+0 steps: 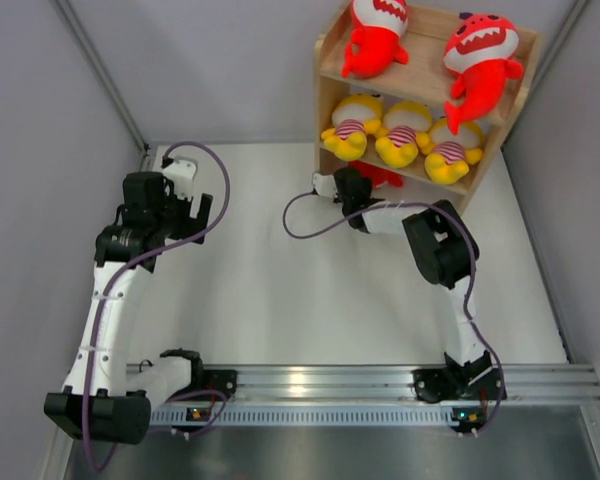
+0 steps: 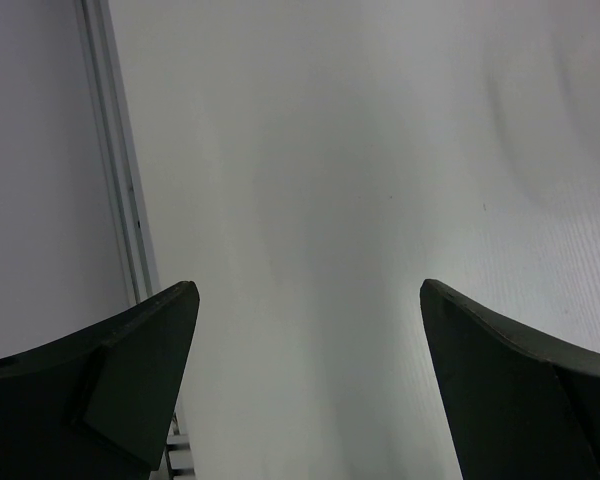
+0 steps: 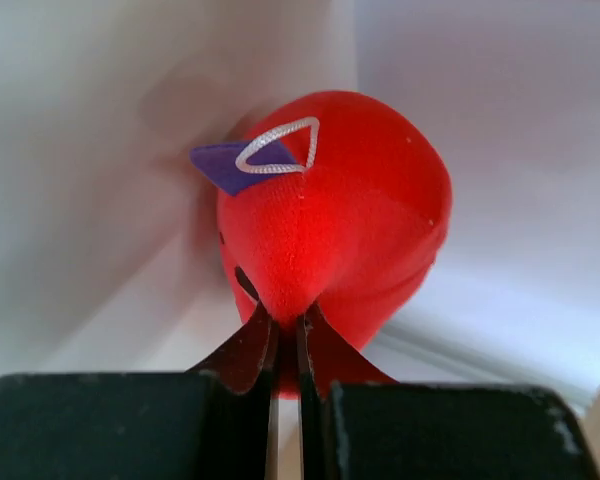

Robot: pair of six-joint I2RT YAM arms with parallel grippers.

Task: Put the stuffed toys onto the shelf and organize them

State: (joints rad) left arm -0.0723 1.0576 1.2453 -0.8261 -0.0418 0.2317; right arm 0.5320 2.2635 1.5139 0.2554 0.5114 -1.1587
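The light wood shelf (image 1: 329, 60) stands at the back right. Two red sharks (image 1: 372, 36) (image 1: 480, 62) sit on its upper board. Three yellow striped toys (image 1: 351, 126) (image 1: 404, 132) (image 1: 450, 150) sit on the lower board. My right gripper (image 1: 352, 185) is shut on a third red shark (image 3: 330, 225), pinching a fold of its plush; that shark shows as a red patch (image 1: 383, 177) at the shelf's foot. My left gripper (image 2: 310, 300) is open and empty above bare table at the back left (image 1: 185, 178).
Grey walls enclose the table on the left, back and right. A wall rail (image 2: 115, 160) runs close beside the left gripper. The right arm's cable (image 1: 305, 222) loops over the table in front of the shelf. A metal rail (image 1: 380, 380) carries both bases.
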